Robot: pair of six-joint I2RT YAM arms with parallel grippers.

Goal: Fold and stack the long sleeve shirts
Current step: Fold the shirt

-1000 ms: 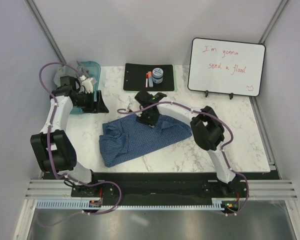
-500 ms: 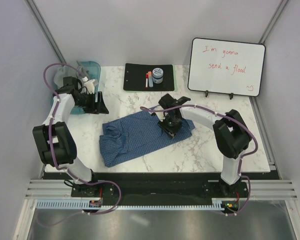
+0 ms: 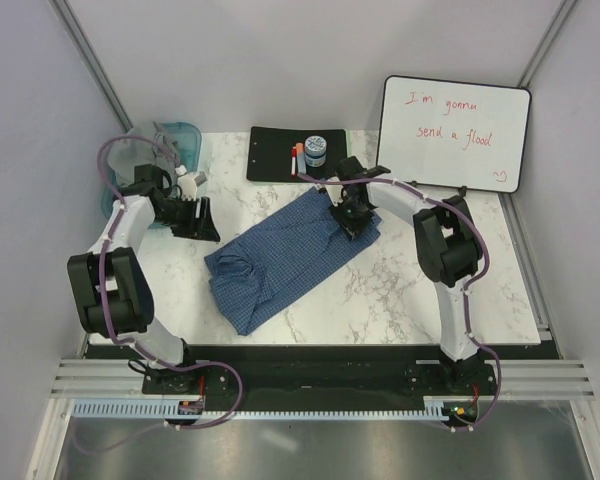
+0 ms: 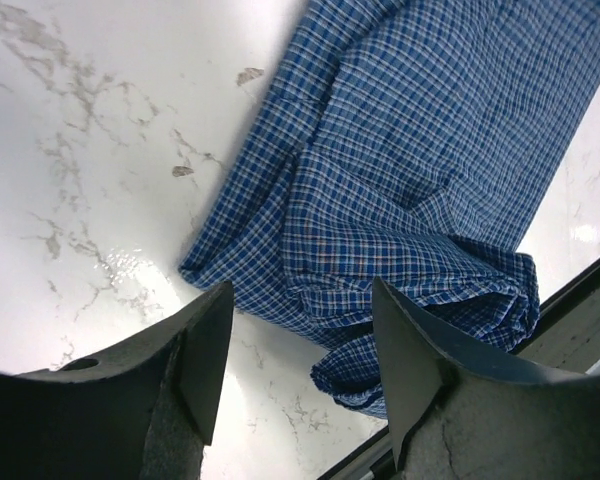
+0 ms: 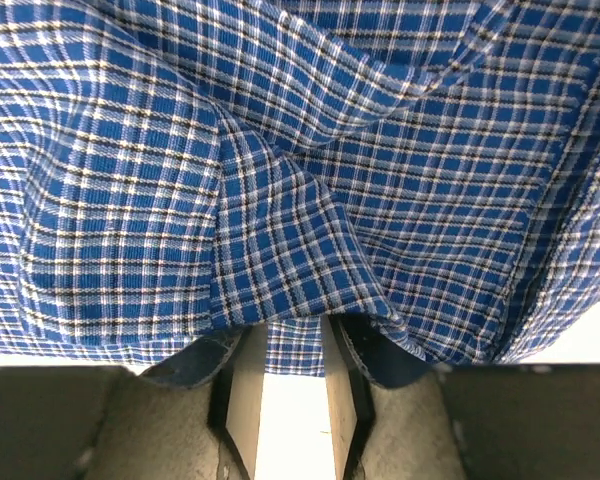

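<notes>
The blue-and-white checked shirt (image 3: 280, 255) lies loosely folded in a diagonal band across the middle of the marble table. My right gripper (image 3: 352, 215) is at its far right end, part open at a fold of the cloth; the right wrist view shows the checked shirt (image 5: 300, 150) lying over the right gripper (image 5: 292, 370)'s parted fingertips. My left gripper (image 3: 198, 218) is open and empty, left of the shirt; in the left wrist view the left gripper (image 4: 300, 370) hangs over bare marble near the checked shirt (image 4: 420, 180)'s bunched end. The grey shirt lies bunched in the teal tub.
A translucent teal tub (image 3: 175, 140) stands at the back left, behind my left arm. A black clipboard (image 3: 275, 160) with a jar (image 3: 316, 150) and markers lies at the back centre. A whiteboard (image 3: 452, 133) stands at the back right.
My right gripper has moved right and toward the back, dragging the shirt's end with it; the shirt now lies stretched diagonally. My left gripper has moved slightly lower.
</notes>
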